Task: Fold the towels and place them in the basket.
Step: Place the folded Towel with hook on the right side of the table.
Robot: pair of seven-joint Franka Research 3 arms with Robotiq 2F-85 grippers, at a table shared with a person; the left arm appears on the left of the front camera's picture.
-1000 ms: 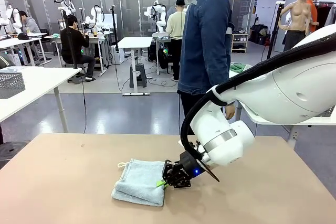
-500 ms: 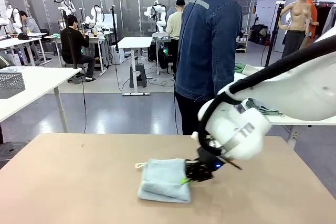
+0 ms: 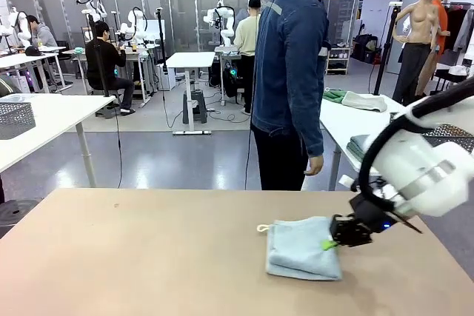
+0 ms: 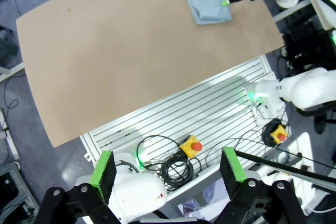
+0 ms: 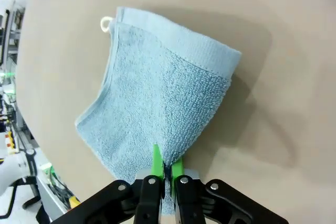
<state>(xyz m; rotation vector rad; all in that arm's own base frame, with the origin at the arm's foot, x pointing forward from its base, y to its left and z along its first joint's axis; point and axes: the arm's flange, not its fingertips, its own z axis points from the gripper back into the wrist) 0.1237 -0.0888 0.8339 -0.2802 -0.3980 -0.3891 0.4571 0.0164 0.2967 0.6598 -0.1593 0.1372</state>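
A folded pale blue-grey towel (image 3: 302, 246) lies on the tan table (image 3: 133, 257), right of the middle, its white loop pointing left. My right gripper (image 3: 330, 242) is shut on the towel's right edge. In the right wrist view the green pads (image 5: 157, 162) pinch the near edge of the towel (image 5: 157, 108), which spreads away from the fingers. From high above, the left wrist view shows the same towel (image 4: 209, 9) with the right gripper (image 4: 227, 2) on it. My left gripper (image 4: 167, 167) hangs open over the robot's base, holding nothing. A dark mesh basket (image 3: 453, 135) stands on the white side table at right.
A person in a denim jacket (image 3: 290, 72) stands at the far side of the table, hand hanging down. The white side table (image 3: 348, 120) at right carries a green towel (image 3: 335, 95) and other folded cloths. Another mesh basket (image 3: 15, 118) sits on a white table at left.
My right gripper has dragged the folded towel across the table from left of the middle to the right side. The person has stayed at the far edge.
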